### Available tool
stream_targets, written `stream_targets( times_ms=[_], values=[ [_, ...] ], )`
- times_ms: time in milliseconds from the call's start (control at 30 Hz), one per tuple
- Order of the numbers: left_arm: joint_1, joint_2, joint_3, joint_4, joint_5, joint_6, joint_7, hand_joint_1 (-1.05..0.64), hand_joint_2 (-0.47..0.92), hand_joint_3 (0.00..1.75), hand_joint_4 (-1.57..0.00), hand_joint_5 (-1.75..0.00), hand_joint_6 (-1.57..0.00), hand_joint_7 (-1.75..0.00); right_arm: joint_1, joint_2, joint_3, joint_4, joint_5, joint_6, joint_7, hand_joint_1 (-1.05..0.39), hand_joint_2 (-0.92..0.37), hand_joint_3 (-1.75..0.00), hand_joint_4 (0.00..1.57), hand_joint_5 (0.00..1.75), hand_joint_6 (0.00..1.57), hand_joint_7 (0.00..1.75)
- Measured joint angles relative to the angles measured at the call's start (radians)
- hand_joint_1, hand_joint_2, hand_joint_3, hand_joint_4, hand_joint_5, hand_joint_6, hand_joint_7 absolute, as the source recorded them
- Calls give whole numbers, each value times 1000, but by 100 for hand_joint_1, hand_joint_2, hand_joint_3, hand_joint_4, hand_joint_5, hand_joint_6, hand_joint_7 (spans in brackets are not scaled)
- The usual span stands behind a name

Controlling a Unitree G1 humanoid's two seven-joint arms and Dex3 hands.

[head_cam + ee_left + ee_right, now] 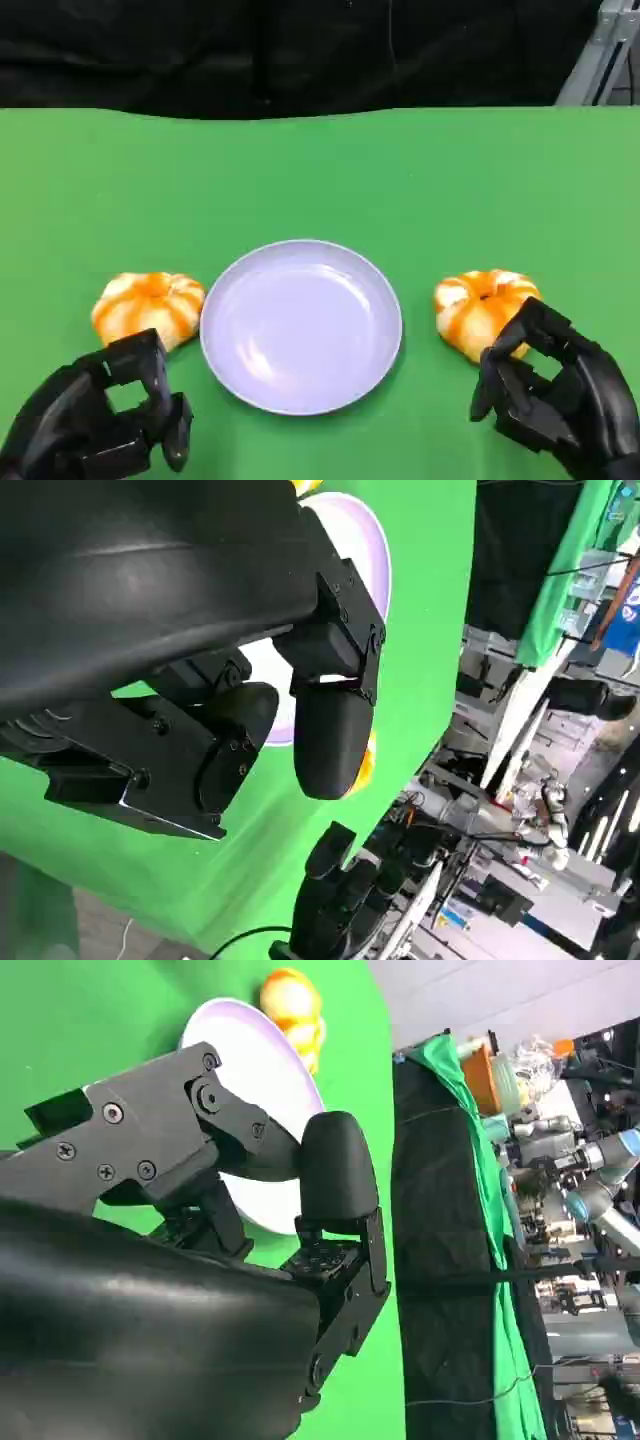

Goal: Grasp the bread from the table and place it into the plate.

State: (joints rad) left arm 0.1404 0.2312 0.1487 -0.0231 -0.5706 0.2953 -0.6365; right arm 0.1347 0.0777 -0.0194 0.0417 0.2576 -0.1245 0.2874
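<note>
Right robot hand (560, 400) nearly closed, empty, near orange-and-white glazed bread roll (482, 308); left robot hand (100, 420) likewise empty. Best wrap fingers round roll, then lift toward round lavender plate (222, 350).

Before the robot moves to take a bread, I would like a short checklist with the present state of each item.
1. Plate has nothing in it: ok.
2. Both breads are free on the table, left bread and right bread beside the plate: ok.
3. Left hand holds nothing, fingers curled closed, just below the left bread in the head view: ok.
4. Right hand holds nothing, fingers nearly closed: ok.
5. Right hand touches the right bread or not: cannot tell; its fingers overlap the bread in the head view.
6. Bread grasped: not ok, not yet done.
</note>
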Motion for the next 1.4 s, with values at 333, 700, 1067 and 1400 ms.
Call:
stream_targets(
  times_ms=[333,700,1067,1400],
  values=[
    [0,0,0,0,0,0,0,4,68,128,-90,-175,-71,-175,0,0,0,0,0,0,0,-13,-68,-98,83,175,63,166],
    [0,-2,0,1,0,0,0,4,68,127,-91,-175,-71,-175,0,0,1,-3,-1,0,-2,-13,-68,-98,82,175,63,167],
    [3,-30,5,0,46,-70,36,3,61,117,-56,-171,-58,-149,1,0,1,-11,-3,1,-6,-14,-68,-97,82,175,63,167],
    [0,23,-48,22,634,-563,296,-72,92,32,-21,-10,-42,0,1,0,1,-14,0,4,-6,-14,-68,-97,81,175,62,167]
  ],
)
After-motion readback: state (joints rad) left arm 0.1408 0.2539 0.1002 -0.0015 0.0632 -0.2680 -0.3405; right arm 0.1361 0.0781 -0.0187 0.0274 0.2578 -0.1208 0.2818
